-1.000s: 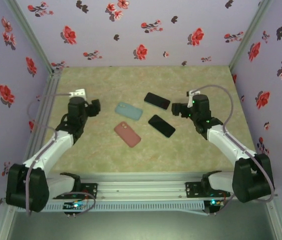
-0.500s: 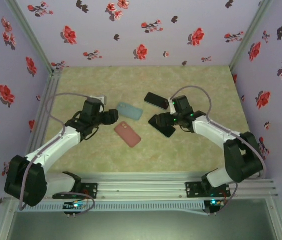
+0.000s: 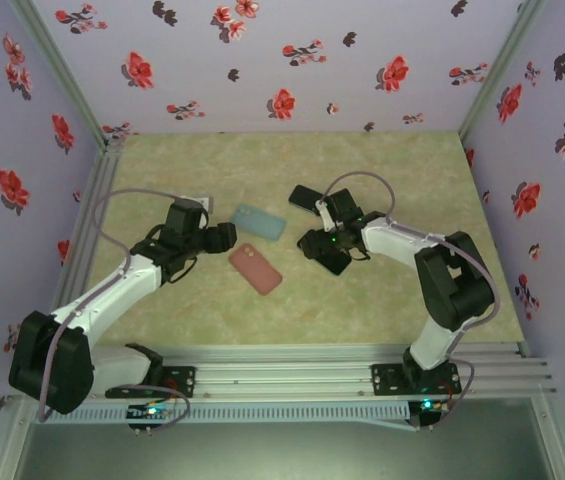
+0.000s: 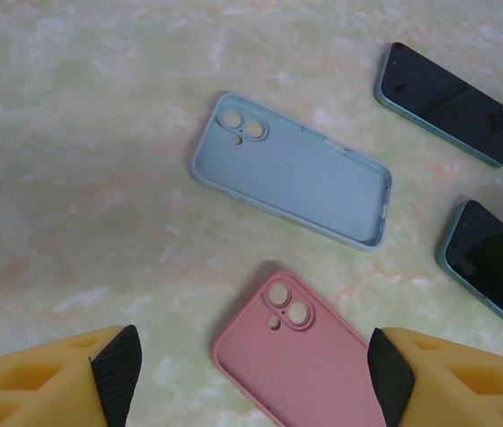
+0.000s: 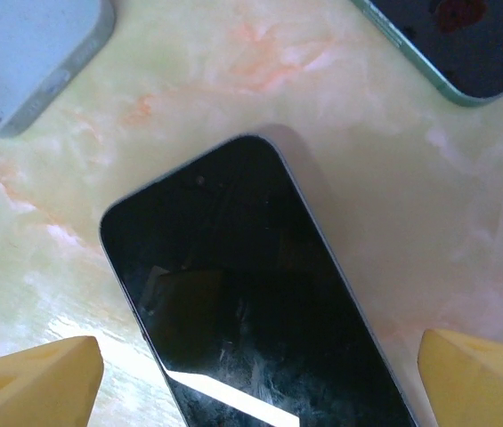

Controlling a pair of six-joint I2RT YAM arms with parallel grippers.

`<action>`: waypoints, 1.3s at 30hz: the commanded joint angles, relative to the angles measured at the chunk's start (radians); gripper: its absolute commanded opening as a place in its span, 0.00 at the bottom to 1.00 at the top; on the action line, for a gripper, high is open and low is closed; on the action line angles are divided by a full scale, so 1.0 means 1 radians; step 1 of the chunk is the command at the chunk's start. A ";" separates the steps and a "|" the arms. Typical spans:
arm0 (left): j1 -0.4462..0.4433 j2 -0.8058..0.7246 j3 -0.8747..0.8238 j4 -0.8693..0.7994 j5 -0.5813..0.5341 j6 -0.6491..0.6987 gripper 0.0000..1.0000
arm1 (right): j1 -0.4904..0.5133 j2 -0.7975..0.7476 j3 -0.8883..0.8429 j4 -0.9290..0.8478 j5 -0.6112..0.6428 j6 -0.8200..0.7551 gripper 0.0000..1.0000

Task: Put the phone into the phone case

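Note:
A pink phone case (image 4: pixel 300 356) lies open side up on the table, straight between the spread fingers of my left gripper (image 4: pixel 251 382), which is open and hovers above it. A pale blue case (image 4: pixel 291 169) lies just beyond it. A dark phone (image 5: pixel 251 302) lies screen up beneath my right gripper (image 5: pixel 255 382), open with a yellow finger (image 5: pixel 37 387) on each side of the phone and apart from it. From above, the left gripper (image 3: pixel 228 238) is left of the pink case (image 3: pixel 255 268), and the right gripper (image 3: pixel 309 244) covers part of the phone (image 3: pixel 334 262).
A second dark phone (image 3: pixel 305 197) lies farther back, right of the blue case (image 3: pixel 259 222). Flowered walls enclose the marbled table (image 3: pixel 382 300) on three sides. The right arm's cable (image 3: pixel 357 180) loops above the far phone.
Both arms swung inward from the sides. The left gripper came over toward the cases and then held still. The right gripper moved left and down over the nearer phone.

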 commanded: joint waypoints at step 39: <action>-0.005 -0.012 -0.026 0.022 0.023 0.004 0.73 | 0.115 0.084 0.076 -0.175 0.210 -0.058 0.96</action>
